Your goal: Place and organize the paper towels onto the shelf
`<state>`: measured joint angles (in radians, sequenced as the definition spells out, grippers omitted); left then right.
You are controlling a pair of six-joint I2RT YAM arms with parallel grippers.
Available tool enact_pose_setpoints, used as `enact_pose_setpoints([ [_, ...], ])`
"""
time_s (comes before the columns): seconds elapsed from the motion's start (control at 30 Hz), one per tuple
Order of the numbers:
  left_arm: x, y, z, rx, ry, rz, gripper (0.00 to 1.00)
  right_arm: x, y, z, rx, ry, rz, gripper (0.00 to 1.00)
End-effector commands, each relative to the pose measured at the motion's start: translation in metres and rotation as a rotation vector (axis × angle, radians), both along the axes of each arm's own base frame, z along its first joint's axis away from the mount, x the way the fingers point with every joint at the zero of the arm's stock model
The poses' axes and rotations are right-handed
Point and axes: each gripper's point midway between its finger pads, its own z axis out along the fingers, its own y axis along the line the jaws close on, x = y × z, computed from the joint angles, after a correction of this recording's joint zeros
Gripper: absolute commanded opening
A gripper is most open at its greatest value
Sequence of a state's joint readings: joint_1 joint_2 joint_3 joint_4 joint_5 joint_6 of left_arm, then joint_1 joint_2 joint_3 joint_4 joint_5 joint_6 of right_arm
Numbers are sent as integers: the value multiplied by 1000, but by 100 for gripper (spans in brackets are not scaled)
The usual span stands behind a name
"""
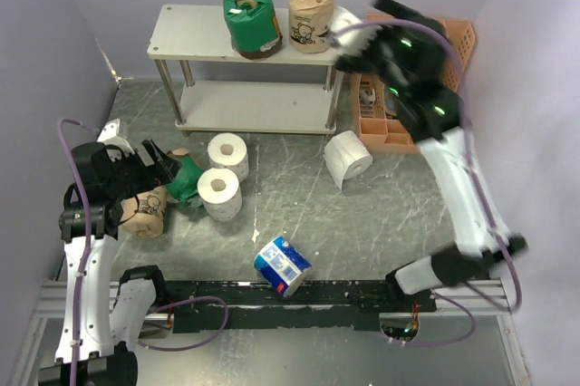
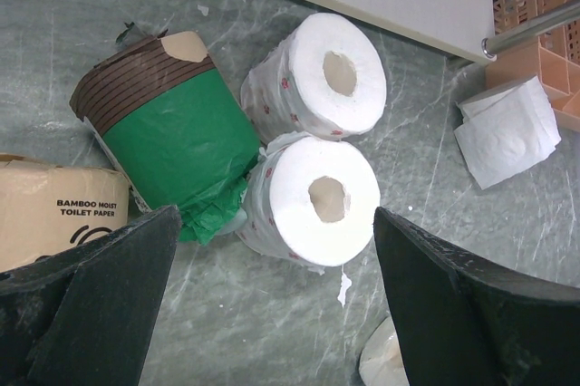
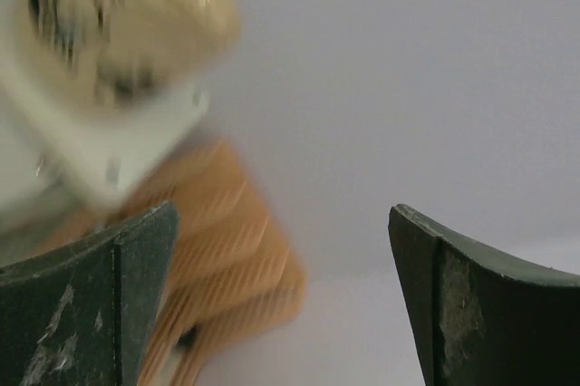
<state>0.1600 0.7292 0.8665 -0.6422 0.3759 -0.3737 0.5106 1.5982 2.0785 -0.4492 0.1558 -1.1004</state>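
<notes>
Shelf [image 1: 190, 34]: green roll [image 1: 251, 22] upright | tan-wrapped roll [image 1: 283, 266] upright

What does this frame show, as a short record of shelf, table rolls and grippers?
shelf top tier: green-wrapped roll, tan-wrapped roll
table: rear white roll, front white roll, tipped white roll, blue-and-white roll, second green roll, second tan roll
left gripper: open, above the left cluster of rolls
right gripper: open, empty, by the shelf's right end
</notes>
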Motion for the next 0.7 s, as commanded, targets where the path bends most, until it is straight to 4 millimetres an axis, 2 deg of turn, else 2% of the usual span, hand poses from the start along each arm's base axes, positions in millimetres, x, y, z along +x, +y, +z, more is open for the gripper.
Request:
enact_pose_setpoints([
  [0.0, 1, 3, 4, 20, -26, 10, 100, -95, -48, -101, 46, 314, 117, 100],
  [0.07, 1, 2, 4, 19, -23, 6, 100, -130, -61, -178, -163, 402, 166, 99],
  [0.17, 3, 3, 1, 20, -15, 12, 100, -150, -90, -268, -392, 514, 136, 91],
  [0.3, 5, 5, -4, 20, 4, 21, 100, -158, -114, -334, -489, 734, 160, 80],
  [0.43, 6, 7, -4, 24, 6, 33, 100, -137, -117, -363, -506, 803, 172, 74],
  [0.67, 7, 11, -4, 22, 6, 46, 100, -95, -111, -382, -451, 802, 187, 76],
])
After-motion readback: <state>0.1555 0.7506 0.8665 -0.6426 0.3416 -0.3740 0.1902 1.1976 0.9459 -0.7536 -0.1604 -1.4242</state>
